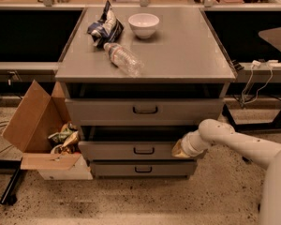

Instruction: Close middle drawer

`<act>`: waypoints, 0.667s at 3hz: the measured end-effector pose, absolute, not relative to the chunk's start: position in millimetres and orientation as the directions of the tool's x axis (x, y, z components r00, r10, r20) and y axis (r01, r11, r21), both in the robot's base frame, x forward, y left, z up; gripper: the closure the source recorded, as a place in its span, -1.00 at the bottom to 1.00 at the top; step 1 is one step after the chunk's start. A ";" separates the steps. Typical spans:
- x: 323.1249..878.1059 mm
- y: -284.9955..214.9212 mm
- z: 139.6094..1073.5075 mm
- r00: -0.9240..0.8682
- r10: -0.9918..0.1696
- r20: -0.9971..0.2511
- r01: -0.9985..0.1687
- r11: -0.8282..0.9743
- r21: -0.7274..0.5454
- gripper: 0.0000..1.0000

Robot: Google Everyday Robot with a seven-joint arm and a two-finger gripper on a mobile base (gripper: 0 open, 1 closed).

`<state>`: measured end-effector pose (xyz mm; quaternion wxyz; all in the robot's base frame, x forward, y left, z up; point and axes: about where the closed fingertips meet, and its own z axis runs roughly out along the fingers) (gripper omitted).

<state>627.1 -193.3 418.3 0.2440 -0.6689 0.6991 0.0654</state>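
The middle drawer [131,150] is a wide grey drawer front with a small dark handle [144,150], second of three in the grey cabinet. It stands pulled out a little, with a dark gap above it. My gripper [179,149] is at the end of the white arm coming from the lower right. It rests against the right end of the middle drawer's front. The uppermost drawer [145,110] and the lowest drawer [143,169] sit above and below it.
On the cabinet top [187,50] lie a white bowl [144,25], a clear plastic bottle [122,58] and a crumpled snack bag [104,26]. An open cardboard box [35,135] with trash stands on the floor at the left. Cables hang at the right.
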 end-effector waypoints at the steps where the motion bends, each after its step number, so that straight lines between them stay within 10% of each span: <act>1: 626.6 -193.4 418.3 0.014 -0.903 -0.429 -0.967 0.097 -0.235 0.31; 2: 638.9 -194.1 423.0 0.014 -0.900 -0.435 -0.957 0.114 -0.266 -0.15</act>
